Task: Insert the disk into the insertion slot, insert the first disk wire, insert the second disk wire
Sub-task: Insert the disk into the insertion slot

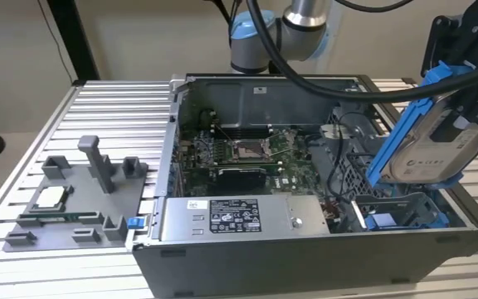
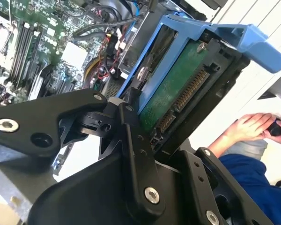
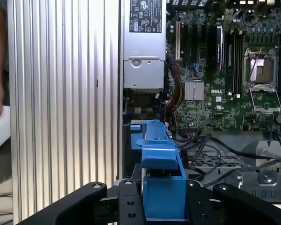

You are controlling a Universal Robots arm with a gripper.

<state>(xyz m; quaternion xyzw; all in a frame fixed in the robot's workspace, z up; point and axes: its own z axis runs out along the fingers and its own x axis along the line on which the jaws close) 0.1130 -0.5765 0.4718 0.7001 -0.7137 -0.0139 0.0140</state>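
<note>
In the exterior view the end effector (image 1: 459,115) hangs at the exterior view's right, pinching the disk (image 1: 430,149), which tilts steeply, clear above the insertion slot (image 1: 401,215) in the lower right of the open computer case (image 1: 305,261); the first step, seating the disk, appears to be in hand. In the second wrist view its fingers (image 2: 131,136) clamp the blue carrier's sides, with the green board and bare connector of the disk (image 2: 175,96) facing the camera. In the first wrist view the disk (image 3: 161,187) stands edge-on with the blue rail of the insertion slot (image 3: 135,127) beyond it, so the next move likely calls for levelling the disk and aligning its carrier with the rails.
</note>
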